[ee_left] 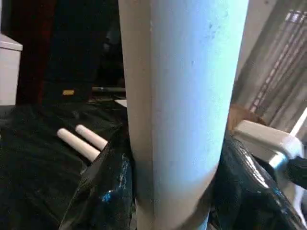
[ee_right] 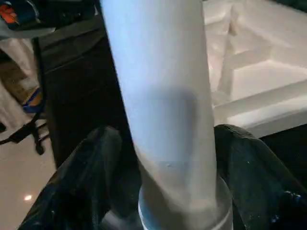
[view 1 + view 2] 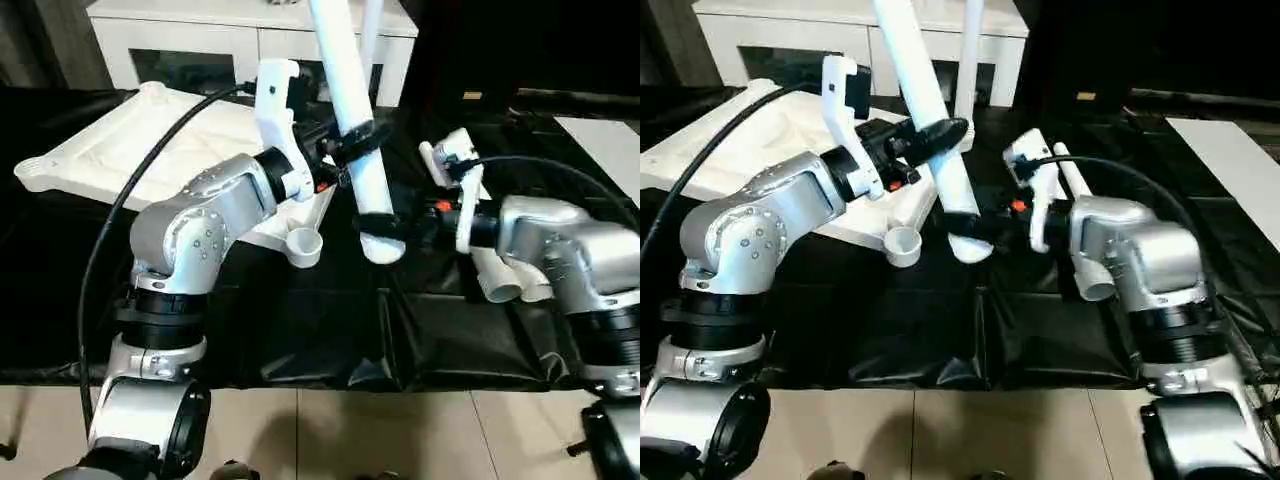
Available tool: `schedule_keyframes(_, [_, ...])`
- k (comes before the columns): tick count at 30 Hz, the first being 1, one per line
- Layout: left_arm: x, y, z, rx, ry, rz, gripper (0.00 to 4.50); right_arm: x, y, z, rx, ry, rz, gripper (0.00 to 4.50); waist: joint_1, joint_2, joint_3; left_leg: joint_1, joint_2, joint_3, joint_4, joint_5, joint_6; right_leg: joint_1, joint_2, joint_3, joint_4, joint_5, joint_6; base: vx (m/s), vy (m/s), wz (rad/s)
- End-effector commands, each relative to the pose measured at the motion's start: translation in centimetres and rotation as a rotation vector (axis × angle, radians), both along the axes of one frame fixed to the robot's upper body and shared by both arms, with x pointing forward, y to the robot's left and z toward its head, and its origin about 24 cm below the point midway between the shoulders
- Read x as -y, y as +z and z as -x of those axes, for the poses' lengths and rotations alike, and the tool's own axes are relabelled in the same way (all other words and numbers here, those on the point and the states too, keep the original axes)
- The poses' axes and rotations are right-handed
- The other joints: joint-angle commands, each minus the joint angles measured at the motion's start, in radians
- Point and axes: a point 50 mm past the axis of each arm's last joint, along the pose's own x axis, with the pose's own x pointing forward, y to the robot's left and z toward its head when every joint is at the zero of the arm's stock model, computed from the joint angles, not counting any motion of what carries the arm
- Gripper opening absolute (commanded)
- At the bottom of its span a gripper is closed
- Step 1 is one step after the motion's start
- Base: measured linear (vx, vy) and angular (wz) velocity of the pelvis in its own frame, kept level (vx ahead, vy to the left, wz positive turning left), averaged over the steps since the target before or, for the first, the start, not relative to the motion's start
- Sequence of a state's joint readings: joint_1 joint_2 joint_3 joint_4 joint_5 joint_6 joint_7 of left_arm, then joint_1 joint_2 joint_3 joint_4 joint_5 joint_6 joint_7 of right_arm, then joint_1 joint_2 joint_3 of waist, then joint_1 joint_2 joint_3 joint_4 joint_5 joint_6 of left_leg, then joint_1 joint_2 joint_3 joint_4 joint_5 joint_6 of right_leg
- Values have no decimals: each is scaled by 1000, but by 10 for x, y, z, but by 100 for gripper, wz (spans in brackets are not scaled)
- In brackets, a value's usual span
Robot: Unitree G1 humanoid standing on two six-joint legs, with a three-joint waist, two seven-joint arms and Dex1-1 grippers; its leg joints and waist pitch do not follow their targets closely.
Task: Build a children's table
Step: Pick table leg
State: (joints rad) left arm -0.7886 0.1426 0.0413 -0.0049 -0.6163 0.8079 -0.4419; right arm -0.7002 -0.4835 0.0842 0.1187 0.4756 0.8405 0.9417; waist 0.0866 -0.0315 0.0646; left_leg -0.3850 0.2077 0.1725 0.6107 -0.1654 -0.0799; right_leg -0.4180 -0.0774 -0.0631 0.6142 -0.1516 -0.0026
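The white tabletop point(image 3: 110, 150) lies underside up on the black-draped table, at the left. Its near corner socket point(image 3: 303, 245) is open. One white leg point(image 3: 345, 80) is held tilted, top leaning to the left and away. My left gripper point(image 3: 358, 140) is shut on its middle, and my right gripper point(image 3: 385, 225) is open around it close to its lower end. That end hangs just right of the near socket, apart from it. The black fingers point(image 1: 103, 191) flank the leg point(image 1: 182, 96) in the left wrist view. A second leg point(image 3: 968, 60) stands upright behind.
Two more legs point(image 3: 505, 282) lie on the black cloth under my right forearm, also seen as white tubes point(image 1: 81, 141). A white glass-door cabinet point(image 3: 200, 40) stands behind the table. A white panel point(image 3: 610, 140) lies at the far right. Tiled floor runs along the table's front edge.
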Motion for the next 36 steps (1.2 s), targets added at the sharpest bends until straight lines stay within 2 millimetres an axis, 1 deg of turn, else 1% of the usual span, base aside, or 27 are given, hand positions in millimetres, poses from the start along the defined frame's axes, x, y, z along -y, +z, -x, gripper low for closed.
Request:
schedule_keyframes(1, [3, 5, 5, 26, -37, -8, 186, 1, 10, 0, 14, 16, -3, 341, 0, -12, -81, 15, 11, 5, -62, -168, 8, 59, -44, 34, -70, -278, -162, 0, 0, 0])
schedule_keyframes(2, [4, 5, 5, 28, -40, -12, 186, 1, 10, 0, 10, 17, -1, 341, 1, -13, -80, 15, 11, 4, -63, -170, 5, 58, -45, 34, -71, -285, -158, 0, 0, 0])
schedule_keyframes(5, [3, 4, 5, 36, -37, -42, 186, 1, 11, 0, 9, 23, 4, 341, 1, -15, -83, 14, 11, 5, -62, -159, 4, 59, -44, 34, -69, -265, -159, 0, 0, 0])
schedule_keyframes(10, [2, 2, 3, 55, -9, -119, 186, 5, 14, -3, 39, 0, 16, 341, 3, -14, -83, 14, 12, 5, -62, -143, 5, 59, -45, 34, -64, -237, -164, 0, 0, 0])
schedule_keyframes(12, [1, 1, 1, 52, 15, -155, 186, 6, 14, -6, 62, -24, 27, 341, 2, -15, -83, 13, 12, 5, -62, -145, 3, 59, -45, 34, -64, -240, -164, 0, 0, 0])
schedule_keyframes(15, [1, 0, 0, 53, 22, -172, 186, 1, 10, -5, 91, -24, 49, 341, 2, -14, -83, 14, 11, 5, -62, -150, -3, 59, -46, 35, -65, -254, -159, 0, 0, 0])
schedule_keyframes(16, [2, 1, 0, 56, 10, -171, 186, -2, 7, -4, 97, -15, 57, 341, 1, -15, -82, 13, 11, 5, -62, -151, -3, 59, -46, 35, -66, -258, -157, 0, 0, 0])
schedule_keyframes(17, [3, 1, 1, 62, -5, -175, 186, -4, 4, -4, 100, -10, 71, 341, 1, -13, -82, 14, 11, 5, -62, -156, -5, 58, -46, 34, -67, -263, -159, 0, 0, 0])
schedule_keyframes(20, [4, 0, 2, 75, -26, -190, 186, -5, -1, -3, 100, 4, 89, 341, 1, -12, -82, 14, 11, 5, -63, -160, -4, 58, -46, 34, -66, -258, -161, 0, 0, 0])
schedule_keyframes(21, [4, 0, 2, 80, -30, -197, 186, -5, -2, -3, 98, 5, 90, 341, 2, -14, -83, 14, 11, 5, -62, -160, -3, 59, -46, 34, -66, -258, -161, 0, 0, 0])
schedule_keyframes(22, [4, 0, 3, 84, -38, -200, 186, -6, -3, -4, 98, 7, 94, 341, 2, -12, -83, 15, 11, 4, -63, -160, -3, 58, -46, 34, -65, -257, -162, 0, 0, 0])
schedule_keyframes(23, [5, 1, 4, 94, -55, -205, 186, -6, -6, -5, 96, 11, 98, 341, 1, -11, -82, 15, 12, 5, -64, -164, -5, 57, -45, 34, -66, -257, -164, 0, 0, 0])
schedule_keyframes(25, [5, 1, 4, 96, -57, -206, 186, -6, -6, -5, 95, 12, 99, 341, 1, -12, -82, 15, 11, 5, -63, -163, -3, 58, -46, 34, -65, -254, -167, 0, 0, 0])
schedule_keyframes(26, [6, 1, 6, 104, -75, -211, 186, -7, -9, -7, 94, 13, 102, 341, 2, -13, -83, 14, 11, 5, -62, -162, -3, 58, -47, 35, -64, -249, -169, 0, 0, 0])
schedule_keyframes(28, [8, 0, 9, 119, -105, -225, 186, -8, -10, -8, 93, 20, 100, 341, 1, -12, -83, 13, 12, 5, -63, -162, -1, 59, -47, 34, -64, -248, -171, 0, 0, 0])
schedule_keyframes(29, [9, 0, 10, 122, -114, -229, 186, -8, -11, -8, 91, 24, 95, 341, 0, -16, -84, 12, 12, 5, -63, -161, 1, 60, -47, 34, -63, -245, -172, 0, 0, 0])
schedule_keyframes(30, [9, 0, 11, 125, -120, -231, 186, -10, -11, -8, 86, 33, 84, 341, 1, -14, -83, 13, 12, 4, -63, -154, 2, 60, -47, 35, -61, -236, -175, 0, 0, 0])
schedule_keyframes(32, [10, 0, 12, 128, -131, -233, 186, -11, -11, -6, 76, 56, 66, 341, 0, -16, -83, 13, 12, 5, -63, -151, 3, 60, -46, 35, -61, -228, -180, 0, 0, 0])
schedule_keyframes(34, [11, 0, 13, 131, -139, -235, 186, -12, -12, -6, 71, 70, 58, 341, 1, -14, -83, 14, 13, 5, -62, -156, 4, 59, -47, 35, -61, -235, -182, 0, 0, 0])
schedule_keyframes(36, [11, 0, 14, 133, -150, -233, 186, -13, -12, -4, 65, 90, 53, 341, 0, -14, -82, 13, 12, 5, -63, -157, 5, 60, -46, 35, -62, -236, -183, 0, 0, 0])
